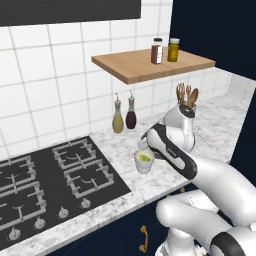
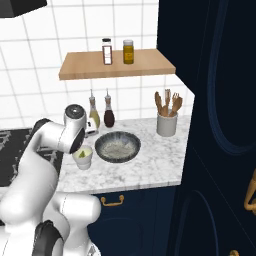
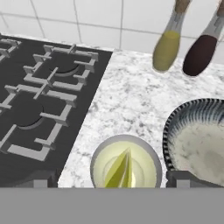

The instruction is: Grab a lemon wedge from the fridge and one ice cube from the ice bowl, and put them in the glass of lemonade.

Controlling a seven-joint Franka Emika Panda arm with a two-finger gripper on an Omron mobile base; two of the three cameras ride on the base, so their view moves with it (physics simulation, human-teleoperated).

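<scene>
Gripper (image 3: 111, 180) spread wide, holding nothing. Between the jaws, just beyond the tips: glass of lemonade (image 3: 126, 165) with lemon wedge (image 3: 120, 171) inside. Ice bowl (image 3: 199, 140) beside one tip.

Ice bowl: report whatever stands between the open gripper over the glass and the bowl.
Nothing visible does. The gripper hangs open above the glass of lemonade, lemon wedge already inside. The ice bowl sits right beside the glass on bare marble counter.

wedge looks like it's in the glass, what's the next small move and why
Probably lift the open gripper and swing toward the ice bowl beside it: the lemon wedge already sits in the glass of lemonade, and I can't make out any ice cube there.
</scene>
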